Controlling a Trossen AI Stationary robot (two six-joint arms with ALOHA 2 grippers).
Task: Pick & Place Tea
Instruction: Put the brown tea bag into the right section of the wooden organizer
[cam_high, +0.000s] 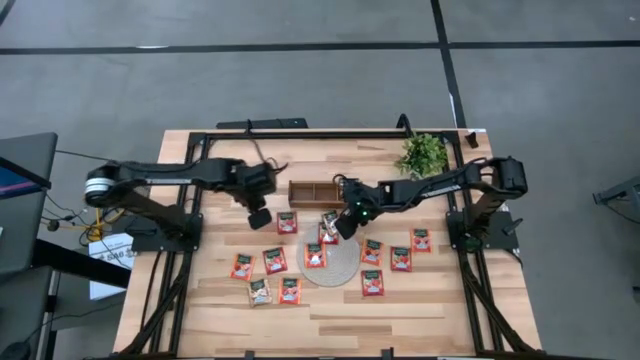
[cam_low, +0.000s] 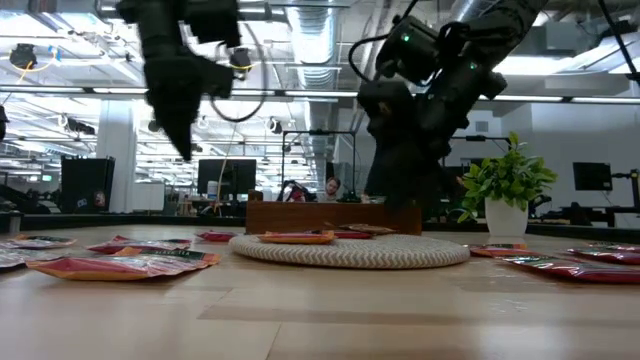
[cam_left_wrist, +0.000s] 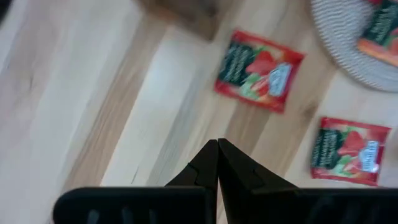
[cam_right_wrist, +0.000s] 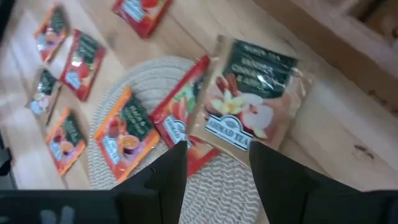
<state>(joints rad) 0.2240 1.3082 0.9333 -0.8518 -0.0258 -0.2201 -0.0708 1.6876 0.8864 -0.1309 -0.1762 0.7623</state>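
Note:
Several tea sachets lie flat on the wooden table (cam_high: 200, 330); most are red-orange, such as one (cam_high: 287, 222) by the tray and one (cam_left_wrist: 258, 70) ahead of my left fingers. On the round woven mat (cam_high: 335, 268) lie an orange sachet (cam_right_wrist: 124, 134), a red one (cam_right_wrist: 180, 112) and a pale one (cam_right_wrist: 249, 106) that overlaps the mat's far edge. My right gripper (cam_right_wrist: 217, 168) hangs open just above these, tilted down. My left gripper (cam_left_wrist: 217, 149) is shut in the air off the left end of the brown tray (cam_high: 315, 192).
A potted plant (cam_high: 422, 153) stands at the far right of the table. More sachets lie left of the mat (cam_high: 260, 291) and right of it (cam_high: 401, 259). A bare strip of wood runs along the near edge. A black frame borders the table.

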